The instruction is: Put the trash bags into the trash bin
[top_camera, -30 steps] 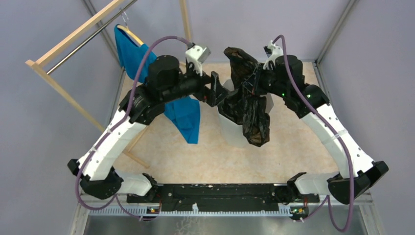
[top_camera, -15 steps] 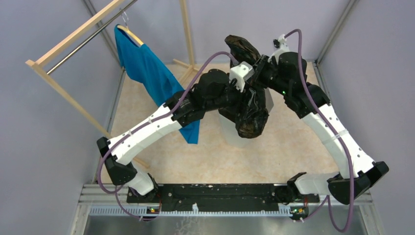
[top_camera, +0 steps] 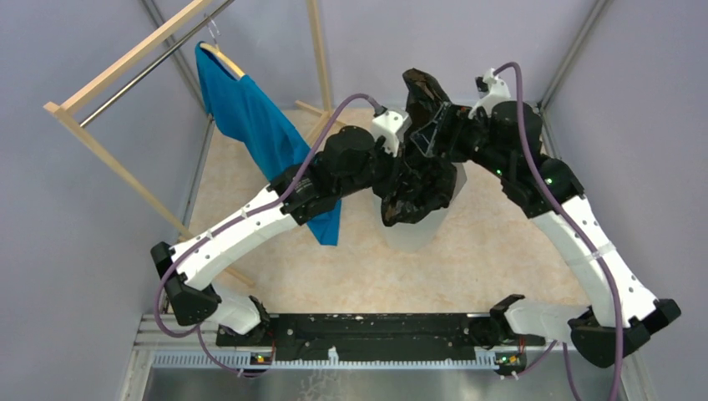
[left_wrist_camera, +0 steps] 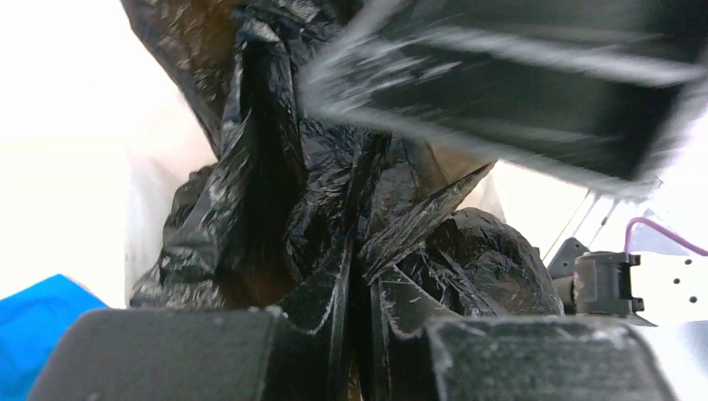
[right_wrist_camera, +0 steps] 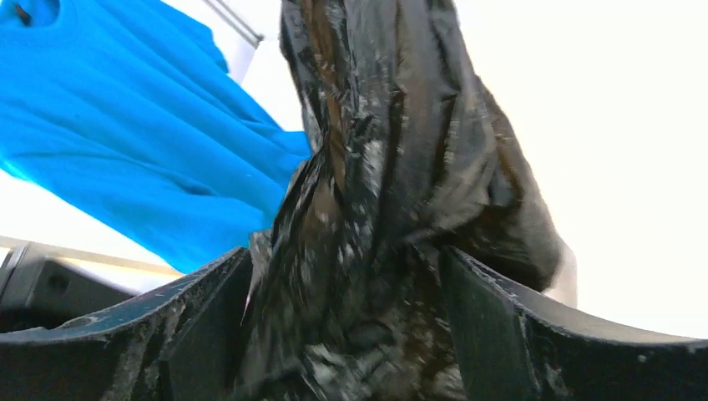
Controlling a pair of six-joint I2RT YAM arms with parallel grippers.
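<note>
The trash bag [top_camera: 417,184] is a crumpled black glossy bundle hanging over the mouth of the frosted-white trash bin [top_camera: 411,238]; its top tail [top_camera: 424,92] stands up by the right wrist. My left gripper [left_wrist_camera: 361,334] reaches in from the left and is shut on a fold of the bag [left_wrist_camera: 334,209], with film pinched between its fingers. My right gripper [right_wrist_camera: 346,334] is open, its fingers [right_wrist_camera: 488,326] spread wide with the bag [right_wrist_camera: 384,167] lying loose between them. The bin wall [left_wrist_camera: 154,188] shows pale behind the bag. The bin's inside is hidden.
A blue T-shirt [top_camera: 259,134] hangs on a wooden rack [top_camera: 108,83] at the back left, close behind the left arm. Metal frame posts [top_camera: 576,50] and grey walls enclose the beige floor [top_camera: 351,267].
The left arm swung right to the bag and its jaws closed on it. The right gripper, earlier shut on the bag, has opened. The bag's hanging end rose and bunched over the bin.
</note>
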